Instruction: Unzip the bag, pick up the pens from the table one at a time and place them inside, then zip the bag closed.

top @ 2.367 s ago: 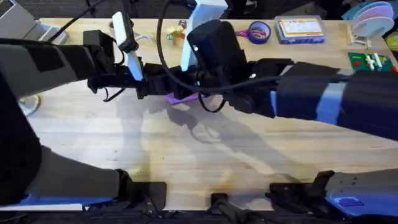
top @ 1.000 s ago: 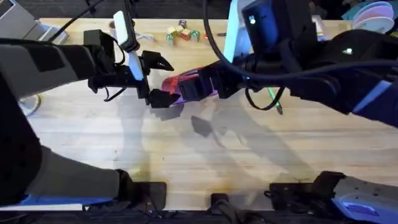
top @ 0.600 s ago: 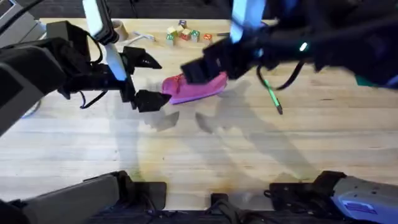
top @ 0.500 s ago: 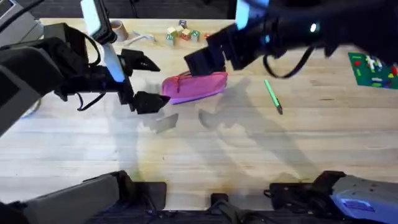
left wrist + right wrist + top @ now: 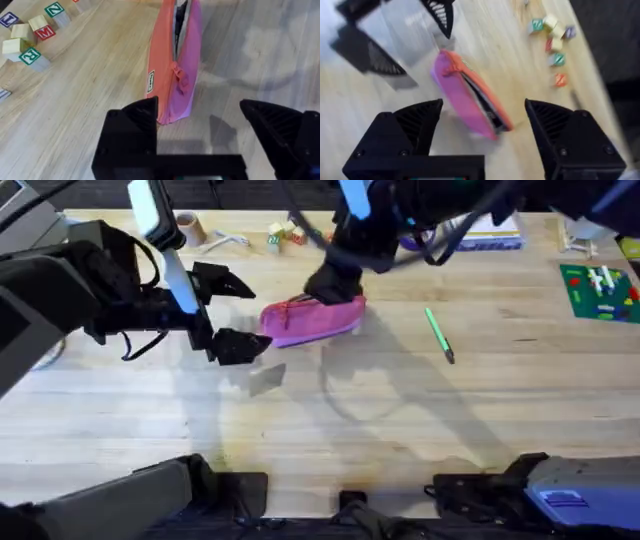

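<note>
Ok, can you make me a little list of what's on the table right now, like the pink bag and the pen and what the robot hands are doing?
bag: pink pouch lying on the table, zipper partly open
pen: green, on the wood to the right of the bag, not in it
left gripper: open, just left of the bag, holding nothing
right gripper: open, above the bag, holding nothing
letter blocks: behind the bag

matt pink cloth bag (image 5: 312,320) on pale grainy wood table (image 5: 400,430); smooth green plastic pen (image 5: 438,334); matt black plastic left gripper (image 5: 220,125).
</note>
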You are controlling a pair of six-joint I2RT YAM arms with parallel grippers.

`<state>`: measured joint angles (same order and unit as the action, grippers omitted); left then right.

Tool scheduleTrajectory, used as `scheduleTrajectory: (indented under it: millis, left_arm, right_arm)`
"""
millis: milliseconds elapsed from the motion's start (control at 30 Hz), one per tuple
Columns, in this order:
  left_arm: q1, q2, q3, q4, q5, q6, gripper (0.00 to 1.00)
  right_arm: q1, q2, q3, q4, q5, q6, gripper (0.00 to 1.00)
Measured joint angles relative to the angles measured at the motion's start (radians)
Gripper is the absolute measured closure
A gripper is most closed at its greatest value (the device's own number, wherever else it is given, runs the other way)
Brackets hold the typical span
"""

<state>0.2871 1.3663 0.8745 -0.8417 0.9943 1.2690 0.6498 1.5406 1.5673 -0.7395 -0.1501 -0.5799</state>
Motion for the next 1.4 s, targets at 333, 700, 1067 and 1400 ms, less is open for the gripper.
scheduleTrajectory:
  millis: [333,700,1067,1400]
  left_arm:
    - [0.0,0.0,0.0,0.0,0.0,0.0,0.007]
    - [0.0,0.0,0.0,0.0,0.0,0.0,0.007]
    - [0.0,0.0,0.0,0.001,0.0,0.0,0.007]
    - [0.0,0.0,0.0,0.01,0.0,0.0,0.007]
  right_arm:
    - [0.0,0.002,0.001,0.0,0.0,-0.37,0.004]
    - [0.001,0.002,0.001,-0.03,0.001,-0.402,0.088]
    - [0.001,0.002,0.001,-0.087,0.001,-0.4,0.969]
    - [-0.005,0.025,0.004,-0.09,0.0,-0.313,0.969]
